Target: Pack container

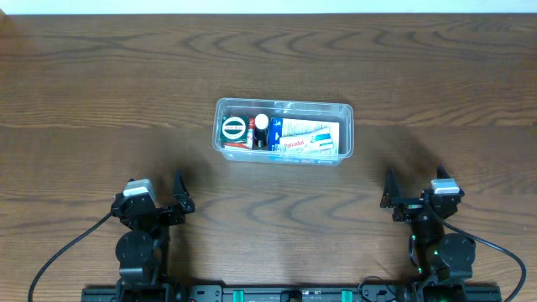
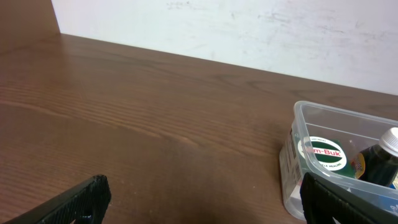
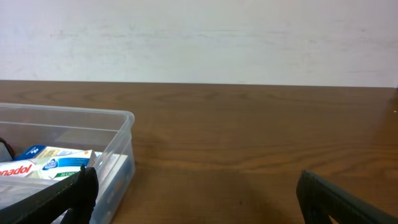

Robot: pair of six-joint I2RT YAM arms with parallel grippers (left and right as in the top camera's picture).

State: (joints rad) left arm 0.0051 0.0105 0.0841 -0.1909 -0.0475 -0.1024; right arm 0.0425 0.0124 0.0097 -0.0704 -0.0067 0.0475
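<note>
The clear plastic container (image 1: 283, 131) stands in the middle of the wooden table. It holds a round green-and-white tin (image 1: 234, 129), a dark bottle with a white cap (image 1: 262, 127) and white-and-blue medicine boxes (image 1: 309, 137). My left gripper (image 1: 179, 195) is open and empty near the front left, apart from the container. My right gripper (image 1: 391, 191) is open and empty near the front right. The left wrist view shows the container's left end (image 2: 311, 113) with the tin (image 2: 324, 153). The right wrist view shows its right end (image 3: 118, 134) with a box (image 3: 50, 162).
Bare brown wooden table (image 1: 101, 92) spreads on all sides of the container. A white wall (image 3: 199, 37) stands beyond the table's far edge. Black cables run from both arm bases at the front edge.
</note>
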